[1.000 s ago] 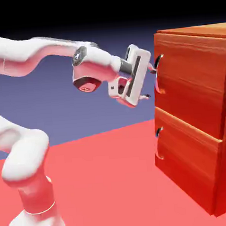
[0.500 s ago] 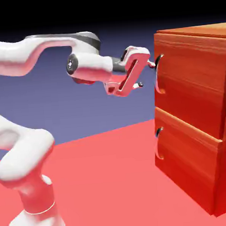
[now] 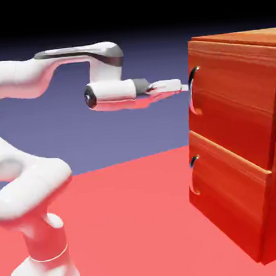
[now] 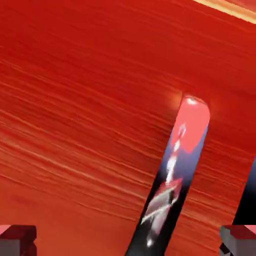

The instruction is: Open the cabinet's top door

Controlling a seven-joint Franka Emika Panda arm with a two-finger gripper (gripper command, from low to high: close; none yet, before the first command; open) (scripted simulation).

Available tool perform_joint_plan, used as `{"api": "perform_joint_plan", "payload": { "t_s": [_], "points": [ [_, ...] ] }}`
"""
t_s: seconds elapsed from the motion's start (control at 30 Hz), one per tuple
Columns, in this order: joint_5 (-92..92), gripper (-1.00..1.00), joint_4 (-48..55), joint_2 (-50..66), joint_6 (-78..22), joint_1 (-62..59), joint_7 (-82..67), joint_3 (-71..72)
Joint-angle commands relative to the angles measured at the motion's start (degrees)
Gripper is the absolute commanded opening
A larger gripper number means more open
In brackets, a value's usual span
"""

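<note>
1. Two stacked fronts made up the face of the cabinet (image 3: 240, 150), which stood on the red table (image 3: 129, 223) at the exterior view's right; the top door (image 3: 231, 104) was the upper one and looked fully shut.
2. Its curved silver handle (image 3: 192, 89) ran down the door's near edge, and in the hand view the handle (image 4: 172, 185) rose as a shiny bar between the two fingertips (image 4: 17, 239), nearer the right one.
3. The hand (image 3: 180, 88) was held level, its tips just beside the handle's upper end, spread wide and holding nothing.
4. To do this step well, I judged the hand should slide a little further in until the bar sat squarely between the fingers, then close firmly before any pull.
5. The pull would probably need to follow the door's swing, not a straight line, or the grip could slip off the smooth metal.
6. Open room lay behind the arm and over the table; the lower handle (image 3: 193, 177) sat well below, clear of the hand.
</note>
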Motion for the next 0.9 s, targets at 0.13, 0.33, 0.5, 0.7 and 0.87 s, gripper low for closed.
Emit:
{"api": "perform_joint_plan", "payload": {
  "t_s": [0.13, 0.33, 0.5, 0.7, 0.87],
  "points": [
    [12.5, 0.00, 1.6, -2.1, -1.0, -4.2, 5.3, 4.7],
    [14.9, 0.00, 7.8, 0.5, -2.5, -12.9, 5.2, 9.8],
    [12.6, -1.00, 5.3, 1.5, -6.0, -10.7, 5.3, 7.8],
    [14.5, -1.00, 2.1, 8.7, -7.0, -1.1, -6.1, -0.1],
    [17.1, -1.00, 1.3, 14.9, -5.9, 7.8, -17.1, -8.0]
  ]
}}
